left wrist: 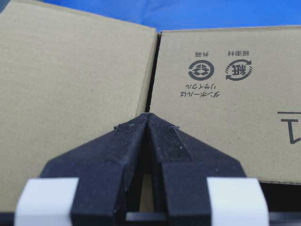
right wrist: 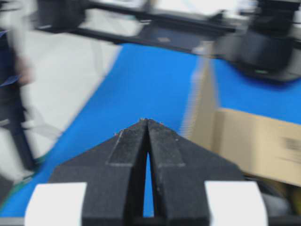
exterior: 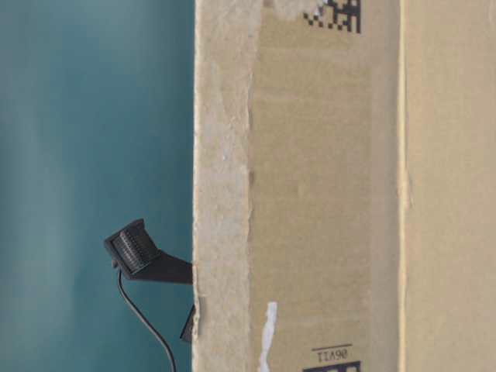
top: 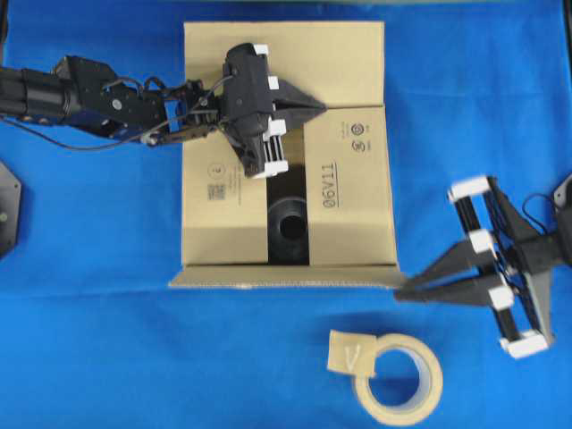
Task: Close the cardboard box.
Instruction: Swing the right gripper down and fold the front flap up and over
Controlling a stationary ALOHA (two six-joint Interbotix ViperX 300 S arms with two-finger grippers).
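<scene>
In the table-level view the cardboard box (exterior: 325, 194) stands so close that it fills most of the picture, its top and bottom cut off, with part of a square code at the upper edge, a scrap of white tape low down and a dark arm part poking out from behind its left edge. From overhead the box (top: 284, 143) sits in the middle of the blue table cover (top: 107, 340), toward the far side. It is plain brown; the two side flaps are folded in but do not meet, leaving a dark gap (top: 288, 223) in which a black round thing shows, too dim to name. The far flap lies flat, and the near flap shows only as a thin edge along the front. The right flap carries printed marks and "06V11". The left gripper (top: 320, 108) rests over the far part of the top, jaws pressed together with nothing between them, tip at the seam between the far and right flaps. The right gripper (top: 399, 292) is beside the box's near right corner, jaws slightly open; its wrist view is blurred. A roll of tape (top: 396, 376) lies nearer the front, apart from the box.
</scene>
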